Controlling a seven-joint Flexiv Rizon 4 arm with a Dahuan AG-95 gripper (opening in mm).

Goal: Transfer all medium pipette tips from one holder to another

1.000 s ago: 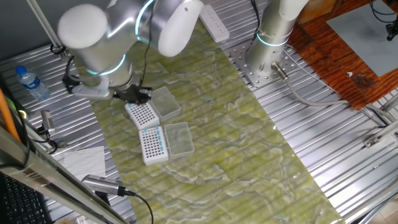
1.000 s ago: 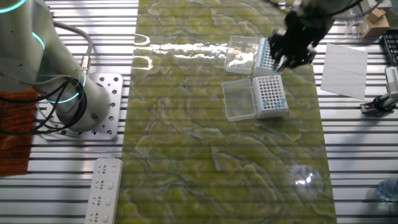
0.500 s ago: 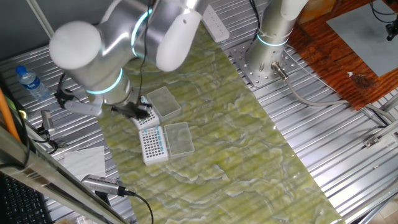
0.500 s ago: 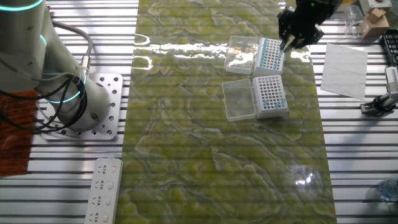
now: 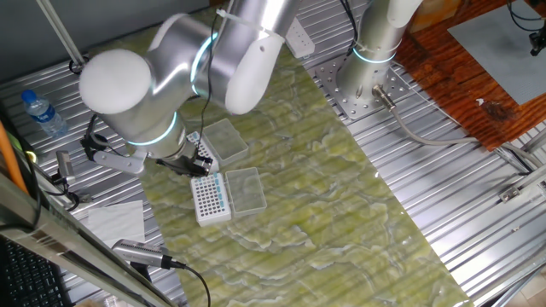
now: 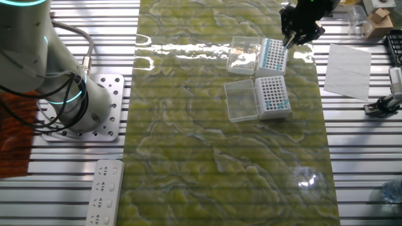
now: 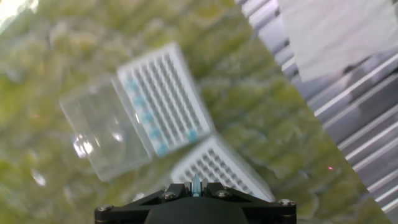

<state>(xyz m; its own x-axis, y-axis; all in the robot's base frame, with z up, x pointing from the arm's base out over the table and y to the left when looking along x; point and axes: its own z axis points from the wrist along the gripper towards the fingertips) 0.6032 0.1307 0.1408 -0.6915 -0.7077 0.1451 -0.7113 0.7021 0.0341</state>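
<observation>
a clear hinged lid (image 7: pixel 102 127) lies open at left; beside it, a white holder (image 7: pixel 165 99) carries medium pipette tips (image 7: pixel 148 118) (blurred blue dots). at bottom centre, the fingers (image 7: pixel 196 186) pinch one blue tip (image 7: pixel 196 183) above a second holder (image 7: pixel 221 169).

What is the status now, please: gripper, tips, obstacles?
Gripper shut on one blue tip, hanging above the two holders. Upper holder shows few blue tips; lower holder partly hidden. Nothing seen blocking.
</observation>
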